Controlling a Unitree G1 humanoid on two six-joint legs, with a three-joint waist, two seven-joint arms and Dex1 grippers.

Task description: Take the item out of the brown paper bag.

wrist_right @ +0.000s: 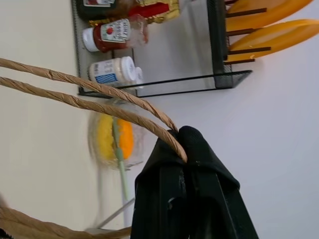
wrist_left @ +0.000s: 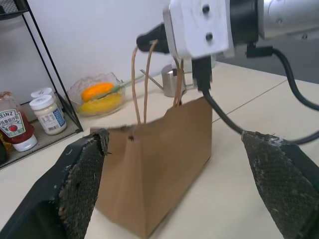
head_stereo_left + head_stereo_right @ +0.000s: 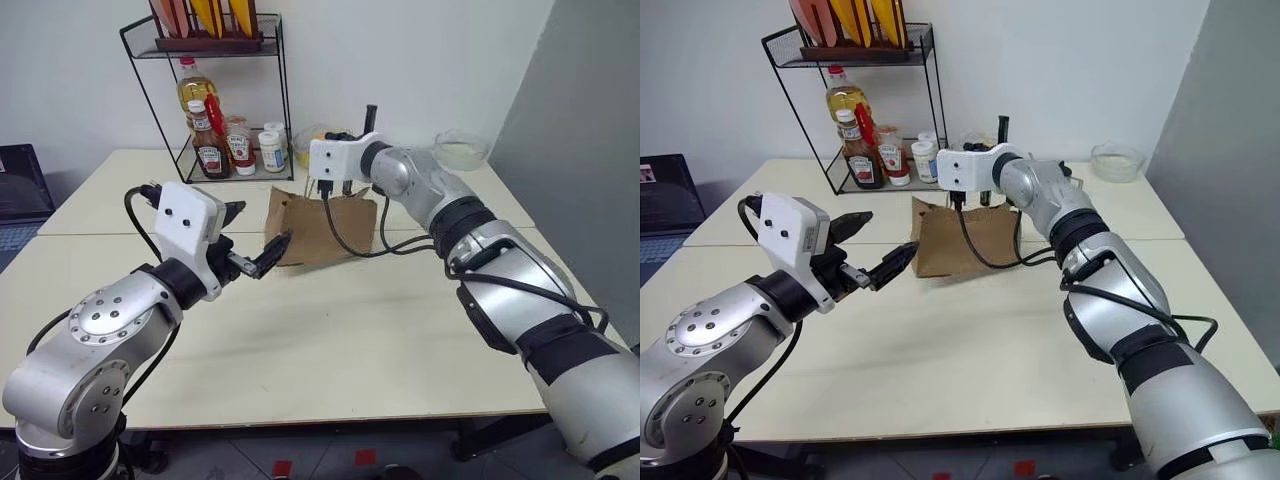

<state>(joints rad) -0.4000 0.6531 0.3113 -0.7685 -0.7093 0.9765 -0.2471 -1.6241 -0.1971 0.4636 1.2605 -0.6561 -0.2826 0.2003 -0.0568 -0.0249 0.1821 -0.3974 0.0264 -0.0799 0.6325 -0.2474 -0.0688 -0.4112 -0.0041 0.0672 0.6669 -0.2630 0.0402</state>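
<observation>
- On the pale worktop (image 3: 330,330), near its far side, stands the brown paper bag (image 3: 318,228): creased kraft paper, boxy, upright, with twisted paper-cord handles (image 2: 140,82) rising from its mouth.
- Right gripper (image 1: 185,142) sits above the bag's mouth, its black jaws clenched on one looped pair of cords; the cords run taut over the fingertips in the right wrist view.
- Left gripper (image 3: 255,240) hovers just beside the bag's left side, apart from it, jaws released and spread wide; its finger pads (image 2: 82,184) are black with a coarse woven texture.
- The item cannot be seen; the bag's inside is hidden from every view.
- Behind the bag, a black wire rack (image 3: 215,165) carries a red ketchup bottle (image 2: 12,130) with a label reading "HEINZ", a dark brown white-capped sauce bottle (image 3: 240,150), a white jar with a blue-and-white label (image 2: 50,113) too small to read, and a tall bottle of yellow oil (image 3: 195,92).
- A clear glass bowl (image 2: 97,92) beside the rack holds orange and yellow pieces; another clear bowl (image 3: 462,150) stands at the far right corner.
- A small metal cup (image 2: 174,82) stands behind the bag.
</observation>
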